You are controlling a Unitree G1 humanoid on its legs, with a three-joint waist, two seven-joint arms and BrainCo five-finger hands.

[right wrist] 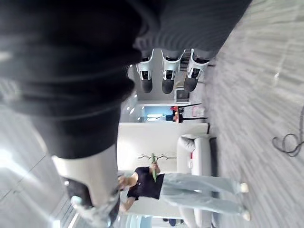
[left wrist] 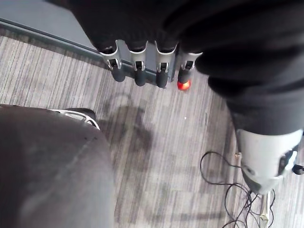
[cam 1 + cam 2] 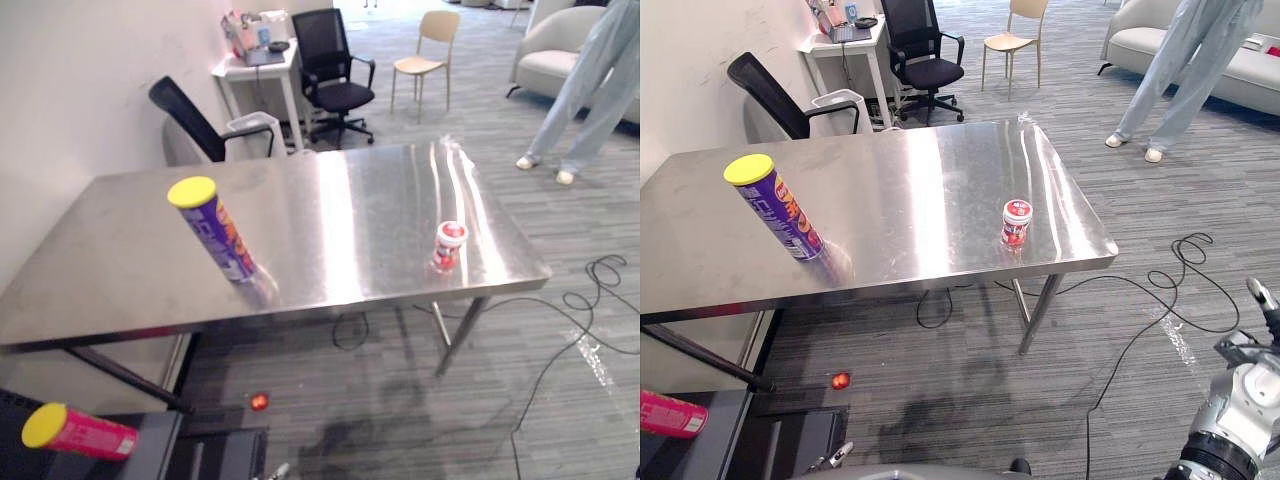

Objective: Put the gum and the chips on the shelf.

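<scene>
Figuring out my first grab, so thinking out loud. Both my hands are empty and held over the grey floor [image 2: 156, 156]. My left hand [image 2: 137, 69] has its fingers straight and relaxed with nothing between them. My right hand [image 1: 164, 73] is the same deal, fingers loose and out, holding nothing. As far as I can judge, nothing's been picked up yet.

The chips can [image 3: 213, 228], purple with a yellow lid, stands on the steel table [image 3: 330, 210] toward my left, close to the front edge. The gum tub [image 3: 449, 246], small, red and white, stands toward the right. It's also near the front edge and well apart from the chips. I take the shelf [image 3: 150, 440] to be the dark unit low down at my left, below table height, where a pink can [image 3: 80, 432] stands upright.

My plan is to step in closer first, since neither hand is anywhere near the table. Left hand goes for the chips, being on that side. I'd wrap round the middle of the tube, not the lid, because a tall can probably tips if bumped high up. Right hand goes for the gum with a light pinch, since it's small and the steel looks slippery. Then I go low to the shelf without knocking that pink can.
</scene>
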